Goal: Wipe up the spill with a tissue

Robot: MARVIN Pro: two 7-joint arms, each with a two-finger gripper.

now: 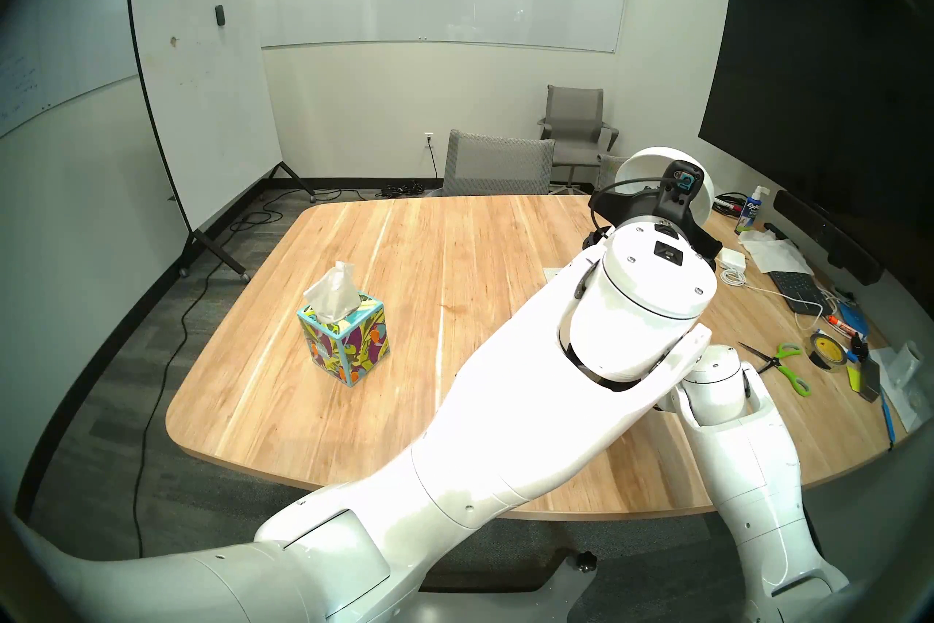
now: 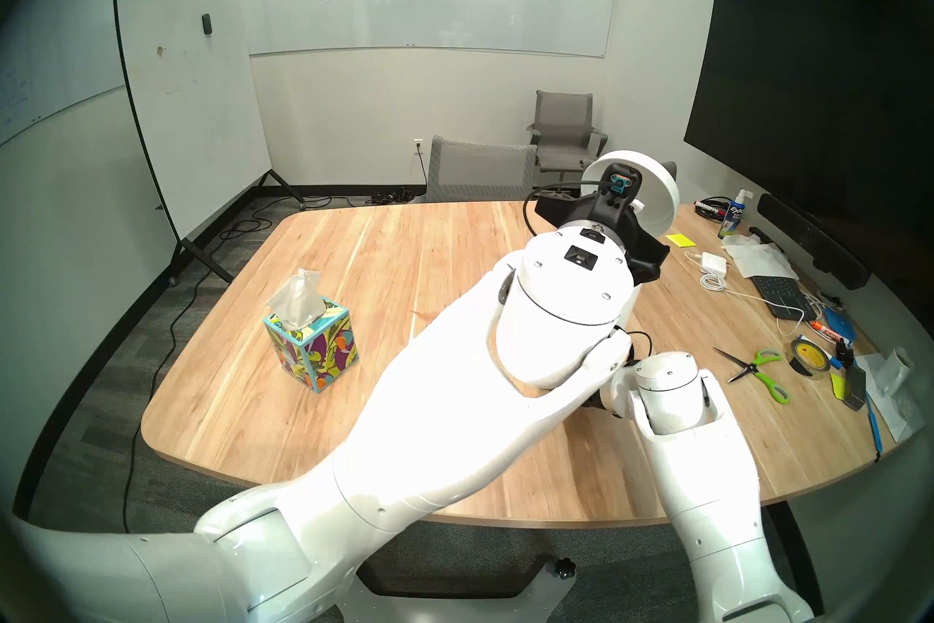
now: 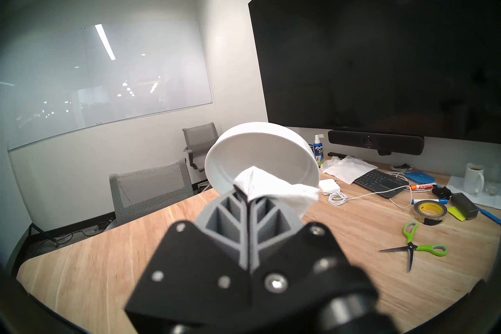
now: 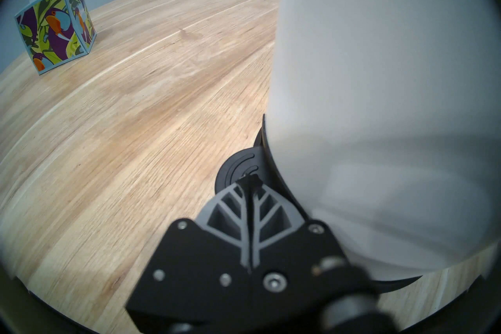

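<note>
At frame centre, the left gripper (image 3: pixel 248 196) pinches the tissue (image 3: pixel 273 193) in front of a white pedal bin's raised lid; right gripper (image 4: pixel 248 184) closed, empty, bare table (image 4: pixel 122 122) at left.

High paired head views over bench (image 1: pixel 404 253); left wrist view across the room; right wrist view low, close, showing tissue box (image 4: pixel 54 27).

The only clearly legible text is "EXPO" in white slanted letters on the blue label of the small white spray bottle (image 3: pixel 318 151) standing on the wooden surface (image 3: pixel 135 230) below the black wall screen (image 3: pixel 379 40). The smaller print beneath it is too blurred to read. The orange-and-white marker (image 3: pixel 423 186) bears print too small to read.
</note>
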